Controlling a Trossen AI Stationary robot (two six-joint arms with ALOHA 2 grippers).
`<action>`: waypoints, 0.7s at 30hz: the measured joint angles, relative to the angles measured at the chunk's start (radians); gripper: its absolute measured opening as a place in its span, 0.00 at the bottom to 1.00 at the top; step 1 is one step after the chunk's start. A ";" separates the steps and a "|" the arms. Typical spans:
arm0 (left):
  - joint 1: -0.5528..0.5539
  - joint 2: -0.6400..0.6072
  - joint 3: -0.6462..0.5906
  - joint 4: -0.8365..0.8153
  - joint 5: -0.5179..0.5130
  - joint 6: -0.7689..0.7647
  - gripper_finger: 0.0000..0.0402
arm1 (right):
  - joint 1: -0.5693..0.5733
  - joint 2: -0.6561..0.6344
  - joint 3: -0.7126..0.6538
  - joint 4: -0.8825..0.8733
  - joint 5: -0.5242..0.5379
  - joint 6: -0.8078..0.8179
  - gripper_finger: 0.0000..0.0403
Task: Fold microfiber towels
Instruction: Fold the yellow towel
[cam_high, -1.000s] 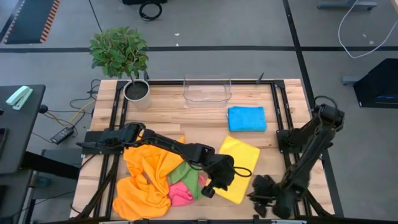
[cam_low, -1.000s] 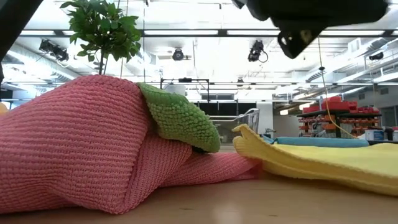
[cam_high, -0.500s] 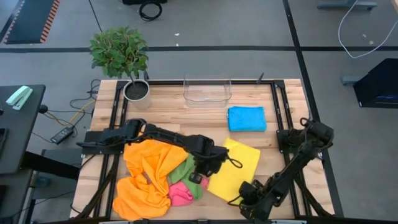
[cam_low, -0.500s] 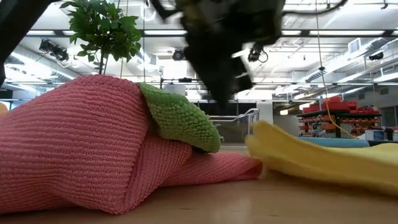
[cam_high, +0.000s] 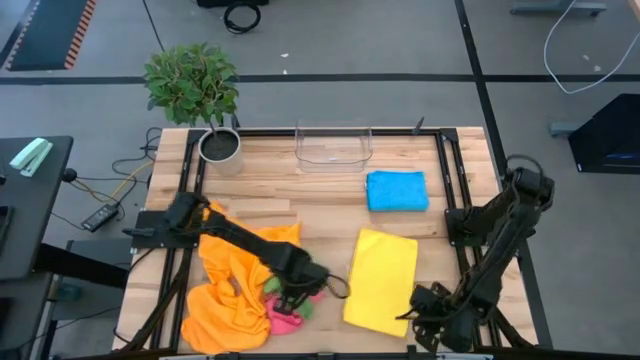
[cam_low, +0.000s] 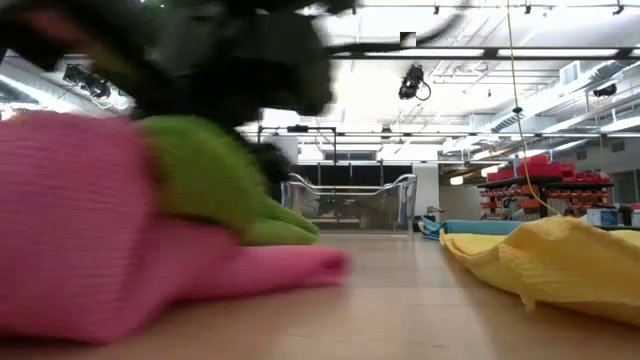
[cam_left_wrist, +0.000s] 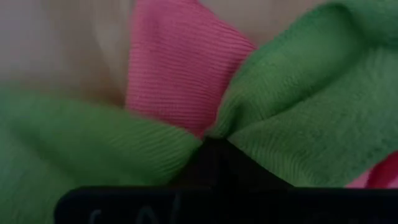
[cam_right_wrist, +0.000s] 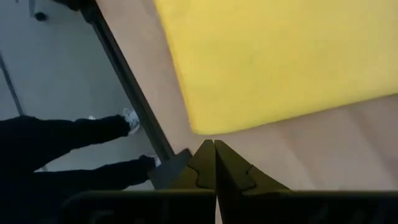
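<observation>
The green towel is bunched against the pink towel beside the orange heap and is pinched in the clenched left hand. The yellow towel is laid flat near the table front edge, with the right hand clenched empty beside it.

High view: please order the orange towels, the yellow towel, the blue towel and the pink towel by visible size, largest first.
1. orange towels
2. yellow towel
3. blue towel, folded
4. pink towel, mostly hidden under the left gripper and the green towel
</observation>
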 joint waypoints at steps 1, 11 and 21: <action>-0.007 -0.030 -0.041 -0.010 -0.018 -0.029 0.01 | 0.002 -0.024 0.000 -0.029 0.013 0.000 0.00; 0.003 -0.439 -0.363 0.003 -0.387 -0.422 0.01 | 0.015 -0.077 0.001 -0.076 0.113 -0.189 0.00; -0.036 -0.552 -0.368 0.493 -0.477 -0.195 0.04 | 0.021 0.078 0.001 0.122 0.117 -0.417 0.03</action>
